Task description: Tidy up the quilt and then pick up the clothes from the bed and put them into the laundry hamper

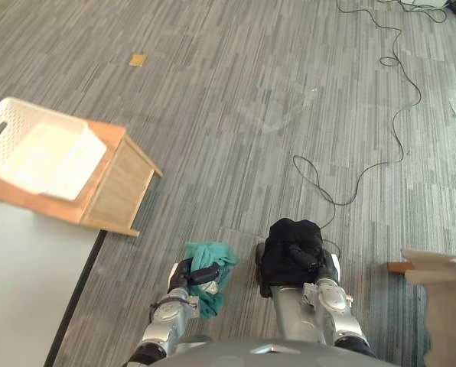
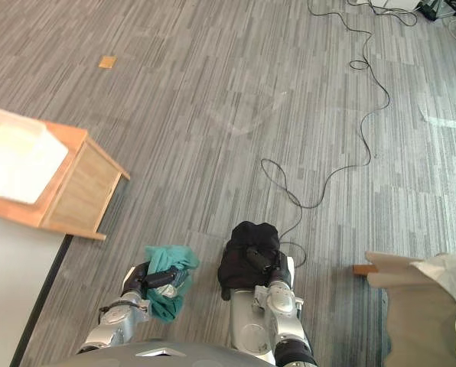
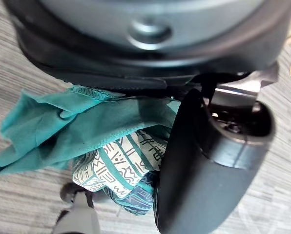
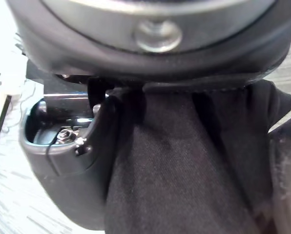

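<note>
Left hand [image 1: 188,270] curled round a crumpled teal patterned cloth garment [image 1: 215,255], right hand [image 1: 314,260] clenched on a bunched black fabric garment [image 1: 285,238], both over grey striped carpet [image 1: 251,92], well apart from the white perforated plastic laundry hamper [image 1: 14,115] atop a wooden stand [image 1: 121,187] at left.

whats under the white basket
A wooden stand: the basket sits on its top, which shows as a strip along the basket's near edges. The rest of the top is covered by the basket, and the stand's inside is hidden behind its side panel.
</note>
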Tool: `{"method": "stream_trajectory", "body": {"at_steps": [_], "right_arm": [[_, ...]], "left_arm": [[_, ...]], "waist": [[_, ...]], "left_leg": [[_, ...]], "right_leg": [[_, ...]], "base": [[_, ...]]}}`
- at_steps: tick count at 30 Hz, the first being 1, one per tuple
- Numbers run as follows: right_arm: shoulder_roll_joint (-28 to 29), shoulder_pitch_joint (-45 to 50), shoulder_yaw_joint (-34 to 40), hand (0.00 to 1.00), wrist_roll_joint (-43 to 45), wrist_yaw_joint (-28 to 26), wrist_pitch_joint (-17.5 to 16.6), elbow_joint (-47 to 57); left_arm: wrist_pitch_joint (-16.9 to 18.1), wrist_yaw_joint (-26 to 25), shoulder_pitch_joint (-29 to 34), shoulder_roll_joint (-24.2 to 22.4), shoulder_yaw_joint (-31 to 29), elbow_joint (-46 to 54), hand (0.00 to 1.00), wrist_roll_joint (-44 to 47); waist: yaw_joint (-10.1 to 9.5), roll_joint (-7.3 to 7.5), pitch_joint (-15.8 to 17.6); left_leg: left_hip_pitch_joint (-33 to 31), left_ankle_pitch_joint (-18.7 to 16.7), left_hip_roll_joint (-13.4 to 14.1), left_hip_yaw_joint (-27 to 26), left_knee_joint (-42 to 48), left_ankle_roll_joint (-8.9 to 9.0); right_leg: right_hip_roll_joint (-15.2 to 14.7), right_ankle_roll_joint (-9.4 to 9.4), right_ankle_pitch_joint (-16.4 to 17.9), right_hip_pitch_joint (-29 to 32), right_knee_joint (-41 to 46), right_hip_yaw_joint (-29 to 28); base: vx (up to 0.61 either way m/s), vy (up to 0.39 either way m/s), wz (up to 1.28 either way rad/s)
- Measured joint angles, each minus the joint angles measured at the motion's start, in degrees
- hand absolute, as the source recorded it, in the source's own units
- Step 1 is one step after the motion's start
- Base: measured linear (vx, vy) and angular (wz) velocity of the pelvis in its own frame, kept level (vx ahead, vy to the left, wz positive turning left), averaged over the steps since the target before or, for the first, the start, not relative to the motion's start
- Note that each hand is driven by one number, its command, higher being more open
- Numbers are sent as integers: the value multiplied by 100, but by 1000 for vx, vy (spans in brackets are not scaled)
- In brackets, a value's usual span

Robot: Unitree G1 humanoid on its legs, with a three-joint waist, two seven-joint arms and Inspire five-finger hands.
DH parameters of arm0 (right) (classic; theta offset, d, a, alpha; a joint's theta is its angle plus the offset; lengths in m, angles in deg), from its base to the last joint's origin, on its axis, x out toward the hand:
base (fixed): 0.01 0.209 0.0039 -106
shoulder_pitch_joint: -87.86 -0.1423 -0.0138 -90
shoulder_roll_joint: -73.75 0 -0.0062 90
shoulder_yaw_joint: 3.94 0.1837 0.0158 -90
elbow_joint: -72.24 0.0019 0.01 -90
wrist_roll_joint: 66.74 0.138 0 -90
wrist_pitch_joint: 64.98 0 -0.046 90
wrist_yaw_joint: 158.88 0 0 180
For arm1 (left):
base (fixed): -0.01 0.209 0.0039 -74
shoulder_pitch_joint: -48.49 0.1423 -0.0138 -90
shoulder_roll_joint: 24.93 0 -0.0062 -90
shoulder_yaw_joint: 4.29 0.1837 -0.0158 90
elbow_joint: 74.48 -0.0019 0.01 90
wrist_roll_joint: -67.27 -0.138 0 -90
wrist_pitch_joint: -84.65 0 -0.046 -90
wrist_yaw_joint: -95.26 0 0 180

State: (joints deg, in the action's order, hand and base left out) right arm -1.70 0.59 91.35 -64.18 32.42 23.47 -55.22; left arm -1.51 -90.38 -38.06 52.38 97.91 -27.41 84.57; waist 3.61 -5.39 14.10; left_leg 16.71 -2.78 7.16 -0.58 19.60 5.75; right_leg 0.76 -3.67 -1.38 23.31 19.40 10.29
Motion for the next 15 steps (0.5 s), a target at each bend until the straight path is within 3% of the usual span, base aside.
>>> {"method": "stream_trajectory", "body": {"at_steps": [1,2,3,4,6,8,9,11,12,13,14,15], "right_arm": [[15,105,-128,0,-2,0,0,12],[-1,126,-162,0,-2,1,3,24],[-22,161,-243,0,-3,-7,5,27],[-22,158,-322,0,-3,-4,13,27],[-23,88,-443,0,5,3,14,26],[-49,-164,-594,0,2,1,48,26],[-51,-250,-621,0,0,-8,75,26],[-60,-443,-679,0,-16,-9,111,23],[-89,-536,-696,0,-66,-2,111,23],[-106,-569,-669,0,-107,1,110,10],[-105,-598,-571,0,-178,11,109,-1],[-101,-612,-549,0,-178,33,109,-7]], "left_arm": [[2,67,37,-51,31,13,0,5],[8,97,85,-71,39,67,0,5],[38,179,184,-84,33,270,0,21],[45,230,306,-82,21,520,0,23],[80,276,467,-81,16,860,0,70],[86,314,533,-83,12,1149,0,107],[86,312,553,-82,9,1195,0,131],[86,310,538,-84,-3,1203,0,136],[86,307,492,-101,-16,1196,0,137],[85,301,461,-117,-22,1192,0,135],[78,267,440,-138,-25,1185,0,136],[77,244,434,-133,-27,1182,0,138]], "waist": [[-2,-66,28],[-14,-96,25],[-55,-117,38],[-98,-106,62],[-325,-28,120],[-537,2,144],[-573,4,145],[-675,76,189],[-666,167,203],[-670,212,219],[-726,315,203],[-751,377,182]], "left_leg": [[-331,766,96,119,1024,198],[-581,895,160,188,1667,354],[-1293,538,286,213,3323,591],[-1976,163,402,88,4486,592],[-2665,-321,443,-234,5026,385],[-3421,-861,308,-513,4105,170],[-3543,-959,251,-557,3670,127],[-3681,-1020,20,-743,1980,-96],[-3742,-688,-156,-1066,630,-308],[-3750,-348,-229,-1202,192,-467],[-3663,310,-418,-1429,-335,-659],[-3593,468,-525,-1512,-476,-941]], "right_leg": [[107,4,146,-545,-325,-9],[186,-24,166,-798,-518,-26],[315,-62,266,-1234,-826,-44],[414,-115,359,-1630,-1041,-71],[467,-142,449,-2144,-1301,-263],[463,-97,517,-2624,-1641,-501],[452,-80,533,-2719,-1722,-550],[319,4,669,-3041,-1932,-578],[147,143,858,-3319,-2076,-424],[75,228,939,-3438,-2102,-386],[-101,427,1065,-3617,-2149,-287],[-204,509,1116,-3664,-2148,-224]], "base": [[476,-168,0],[556,-142,-4],[503,-112,-6],[475,-110,-11],[421,-65,-36],[465,-20,-49],[455,42,-34],[531,118,1],[518,134,40],[556,138,54],[472,111,36],[608,138,53]]}}
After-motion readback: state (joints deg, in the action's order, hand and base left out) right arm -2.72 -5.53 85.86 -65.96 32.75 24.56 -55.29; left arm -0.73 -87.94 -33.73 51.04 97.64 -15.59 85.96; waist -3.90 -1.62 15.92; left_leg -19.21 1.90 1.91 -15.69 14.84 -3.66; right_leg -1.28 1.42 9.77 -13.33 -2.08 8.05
